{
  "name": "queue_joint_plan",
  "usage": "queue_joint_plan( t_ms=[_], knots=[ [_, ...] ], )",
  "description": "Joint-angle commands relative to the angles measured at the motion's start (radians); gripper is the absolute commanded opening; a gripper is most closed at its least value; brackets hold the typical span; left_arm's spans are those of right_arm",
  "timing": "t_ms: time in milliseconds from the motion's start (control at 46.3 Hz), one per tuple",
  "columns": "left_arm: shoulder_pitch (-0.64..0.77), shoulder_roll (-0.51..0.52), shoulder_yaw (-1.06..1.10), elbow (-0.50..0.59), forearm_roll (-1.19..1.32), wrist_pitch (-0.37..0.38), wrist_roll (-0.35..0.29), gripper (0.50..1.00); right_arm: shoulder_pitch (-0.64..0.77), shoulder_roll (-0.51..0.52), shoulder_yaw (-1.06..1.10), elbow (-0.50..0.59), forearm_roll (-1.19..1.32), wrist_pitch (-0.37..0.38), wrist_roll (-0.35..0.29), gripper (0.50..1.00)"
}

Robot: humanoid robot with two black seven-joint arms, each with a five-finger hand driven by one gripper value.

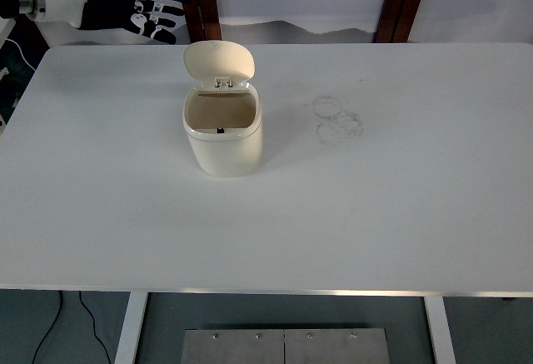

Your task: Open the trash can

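Trash can [223, 135] open (lid [218, 61] up)

My left hand [125, 2] hovers with relaxed fingers at upper left; the trash can [223, 135] stands mid-table [375, 214], lid [218, 61] up.

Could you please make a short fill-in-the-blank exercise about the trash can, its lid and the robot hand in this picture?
1. The lid of the cream trash can is flipped ____.
2. The trash can stands on a ____ table.
3. The left hand hovers at the upper ____ corner of the picture, apart from the trash can.
4. Inside, the trash can holds ____.

Missing words: open; white; left; nothing
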Motion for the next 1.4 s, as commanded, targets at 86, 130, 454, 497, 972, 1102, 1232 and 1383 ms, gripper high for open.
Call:
queue_joint_plan(
  t_ms=[86, 130, 454, 497, 972, 1102, 1232, 1383],
  knots=[
    [0.117, 0.006, -0.163, 0.108, 0.000, 0.000, 0.000, 1.000, 0.000, 0.000, 0.000, 0.000, 0.000, 0.000, 0.000, 0.995],
    [0.146, 0.009, -0.202, 0.134, 0.000, 0.000, 0.000, 1.000, 0.000, 0.000, 0.000, 0.000, 0.000, 0.000, 0.000, 0.995],
    [0.331, 0.003, -0.469, 0.281, -0.005, 0.000, -0.003, 1.000, 0.000, 0.000, 0.000, 0.000, 0.000, 0.000, 0.000, 0.995],
    [0.354, 0.001, -0.503, 0.293, -0.005, 0.000, -0.003, 1.000, 0.000, 0.000, 0.000, 0.000, 0.000, 0.000, 0.000, 0.995],
    [0.589, -0.046, -0.761, 0.461, -0.006, 0.000, -0.073, 1.000, 0.000, 0.000, 0.000, 0.000, 0.000, 0.000, 0.000, 0.995],
    [0.672, -0.054, -0.874, 0.461, -0.003, 0.012, -0.109, 1.000, 0.000, 0.000, 0.000, 0.000, 0.000, 0.000, 0.000, 0.995],
    [0.753, -0.074, -0.979, 0.461, -0.005, 0.034, -0.110, 1.000, 0.000, 0.000, 0.000, 0.000, 0.000, 0.000, 0.002, 0.995],
    [0.828, -0.089, -1.068, 0.461, -0.002, 0.048, -0.112, 1.000, 0.000, 0.000, 0.000, 0.000, 0.000, 0.000, 0.000, 0.995]
  ],
)
